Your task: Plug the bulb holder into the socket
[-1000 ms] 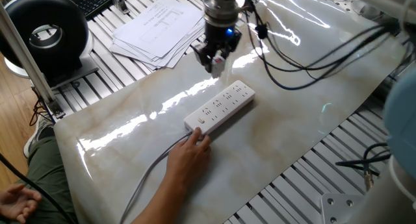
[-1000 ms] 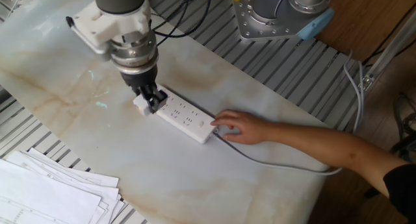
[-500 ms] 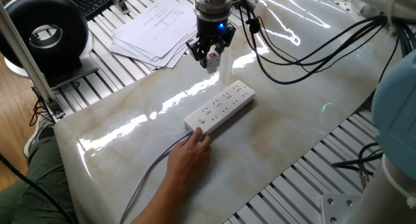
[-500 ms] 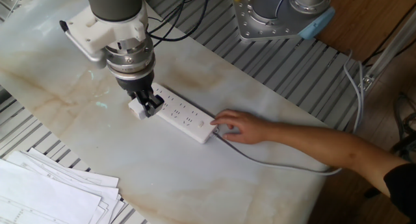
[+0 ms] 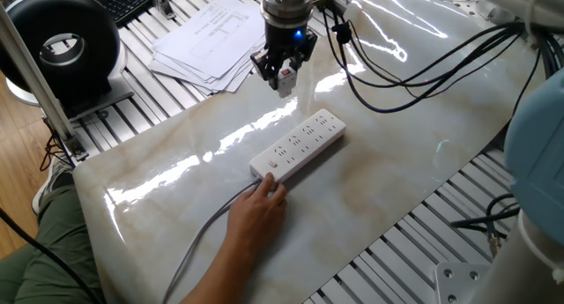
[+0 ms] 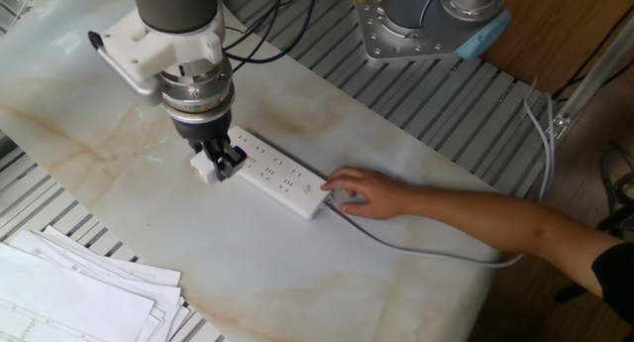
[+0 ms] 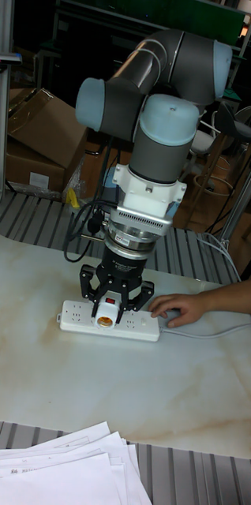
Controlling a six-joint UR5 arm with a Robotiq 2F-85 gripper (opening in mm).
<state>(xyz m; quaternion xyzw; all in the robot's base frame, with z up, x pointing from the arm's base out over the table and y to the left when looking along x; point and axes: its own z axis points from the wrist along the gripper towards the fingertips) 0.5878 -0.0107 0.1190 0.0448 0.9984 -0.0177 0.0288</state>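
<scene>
My gripper [image 5: 281, 73] points down and is shut on the bulb holder [image 5: 286, 79], a small white block with a red mark [image 7: 110, 301] and a round end. It hangs just past the far end of the socket [image 5: 300, 144], a long white strip lying across the marble table. In the other fixed view the bulb holder [image 6: 203, 167] is beside the left end of the socket [image 6: 282, 175], held by the gripper [image 6: 214, 160]. From the tall fixed view, the gripper [image 7: 110, 306] and bulb holder [image 7: 104, 317] overlap the socket [image 7: 145, 329].
A person's hand [image 5: 261, 207] rests on the strip's switch end, where the grey cable [image 5: 198, 242] leaves. Stacked papers [image 5: 211, 40] and a black round device [image 5: 60, 44] sit at the table's back left. Robot cables [image 5: 414, 75] hang over the right side. A metal mount [image 6: 426, 20] stands behind.
The gripper, still holding the bulb holder, has shifted away from the strip's far end toward the papers. The strip and the hand have stayed put.
</scene>
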